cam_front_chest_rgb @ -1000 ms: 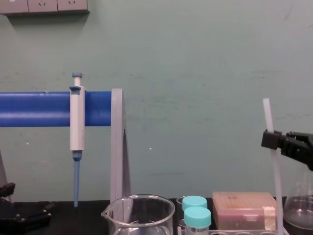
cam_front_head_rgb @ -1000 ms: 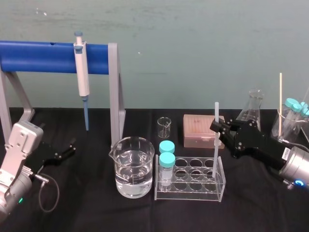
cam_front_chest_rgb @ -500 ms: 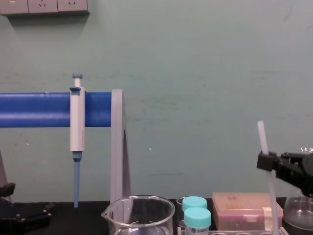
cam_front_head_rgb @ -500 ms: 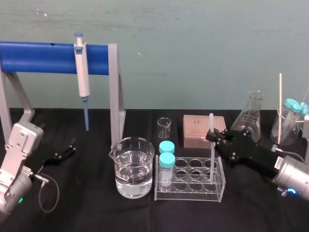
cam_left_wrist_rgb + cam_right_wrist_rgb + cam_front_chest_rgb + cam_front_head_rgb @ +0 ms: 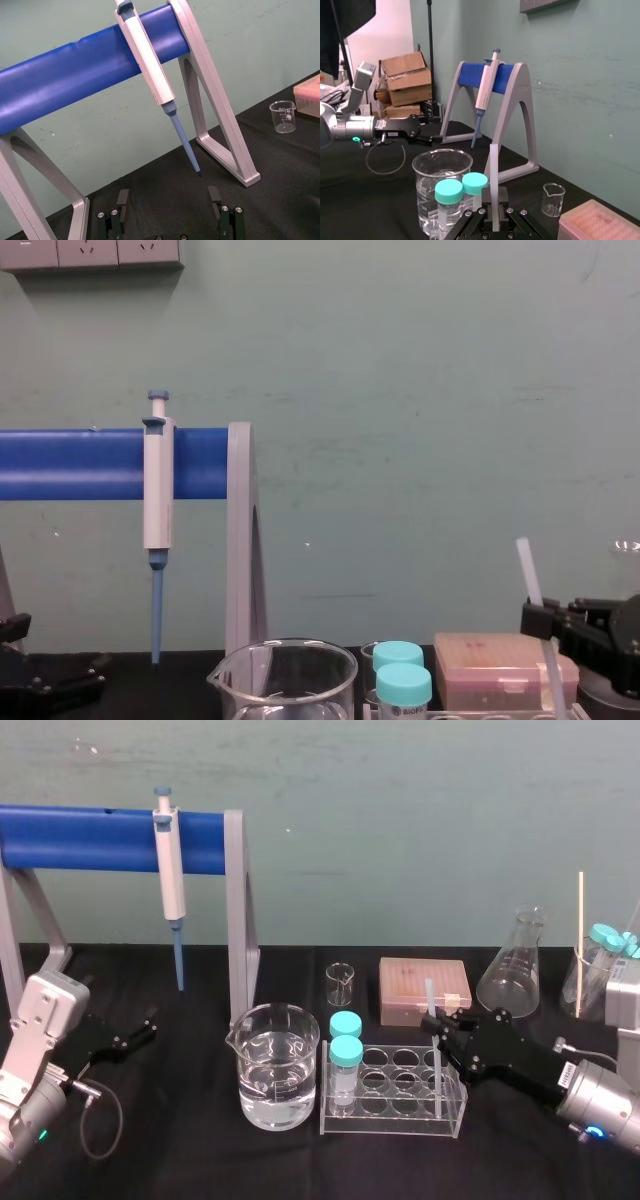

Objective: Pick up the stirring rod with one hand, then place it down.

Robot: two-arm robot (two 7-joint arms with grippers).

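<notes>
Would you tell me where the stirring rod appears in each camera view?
Head view: stirring rod stands at the rack's right end, held by the right gripper.
Chest view: rod lower right, above the gripper.
Right wrist view: rod centre, upright.
Left wrist view: idle left gripper faces the pipette instead.
Shared landmark: the pipette.

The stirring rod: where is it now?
In the head view, the stirring rod stands nearly upright on the right, its lower end at the right end of the clear rack, gripped by the right end effector, before the pink box.
</notes>
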